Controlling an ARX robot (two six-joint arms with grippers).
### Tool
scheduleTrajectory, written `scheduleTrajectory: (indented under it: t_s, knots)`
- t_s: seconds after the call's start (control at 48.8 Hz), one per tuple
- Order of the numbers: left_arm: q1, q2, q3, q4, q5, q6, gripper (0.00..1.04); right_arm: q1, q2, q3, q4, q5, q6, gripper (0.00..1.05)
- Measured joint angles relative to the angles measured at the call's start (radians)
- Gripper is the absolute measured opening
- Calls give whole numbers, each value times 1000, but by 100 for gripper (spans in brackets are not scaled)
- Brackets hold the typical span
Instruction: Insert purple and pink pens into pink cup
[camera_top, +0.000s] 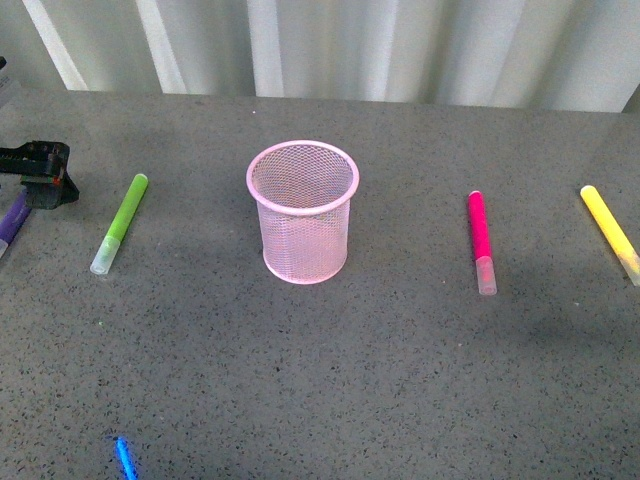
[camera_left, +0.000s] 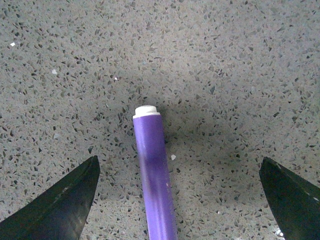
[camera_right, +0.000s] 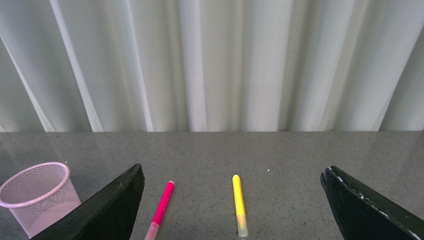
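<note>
Left gripper (camera_left: 178, 161): fingers spread wide, nothing held. Purple pen (camera_left: 155, 175) lies flat on the table (camera_left: 225, 75) between them, nearer one finger than the other, white end pointing ahead.

Risk: an off-centre close could roll or skew it, and a grip near one end would let it droop.

Beyond, between this gripper and the cup (camera_top: 303, 240), lies a green pen (camera_top: 123, 220). A low carry could sweep it.

Right gripper (camera_right: 232, 169): wide open, empty. Pink pen (camera_right: 162, 205) lies ahead of it, yellow pen (camera_right: 239, 202) beside that.

Cup looks light; a slanted drop might tip it.
</note>
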Motion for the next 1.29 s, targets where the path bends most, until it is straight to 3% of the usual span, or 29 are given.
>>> scheduleTrajectory:
  t_s: [0.328,0.903,1.128,1.292]
  knots:
    - [-14,0,-1,-21,-9,-32,96,0,0,0,0,0,0,98]
    - [-29,1,-12,-45,-34,-52,15,0,0,0,0,0,0,98]
    - [-43,-13,-36,-14,-37,-77,12,0,0,0,0,0,0,98]
    - [-76,-91,-99,153,2,-131,12,0,0,0,0,0,0,98]
